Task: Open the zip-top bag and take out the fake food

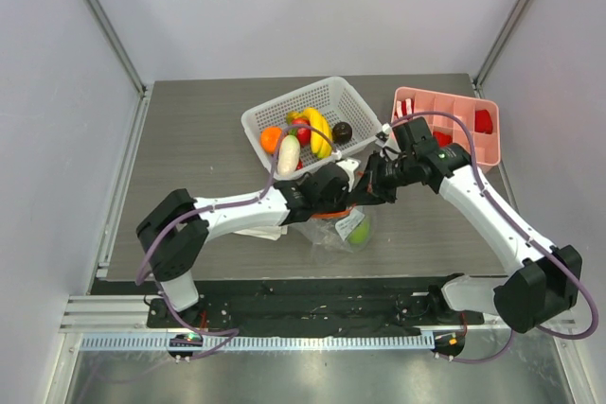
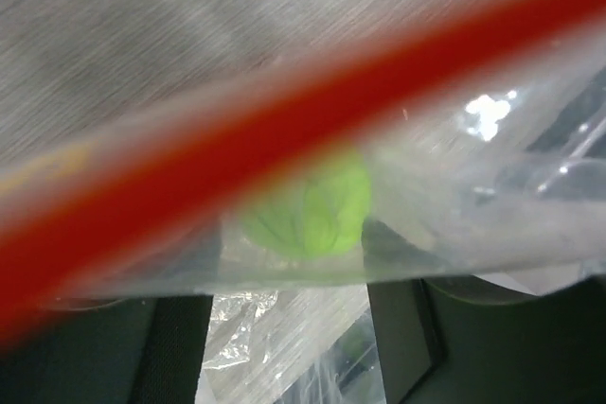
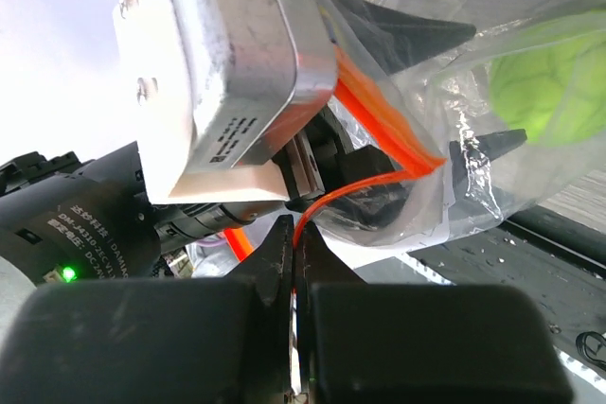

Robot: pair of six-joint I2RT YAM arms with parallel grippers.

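Two grippers at the bag's mouth

Top view: the zip-top bag (image 1: 331, 234) rests on the table (image 1: 189, 158) just in front of the white basket (image 1: 289, 99), which holds bananas (image 1: 318, 130), a radish (image 1: 288, 154) and an orange (image 1: 272, 139); a green apple (image 1: 359, 232) sits inside the bag. The left gripper (image 1: 352, 194) and right gripper (image 1: 375, 184) meet at its top edge. Left wrist: the red zip strip (image 2: 284, 130) crosses the view, blurred, and the fingers (image 2: 170, 347) stand apart. Right wrist: the right jaws pinch the strip tight.
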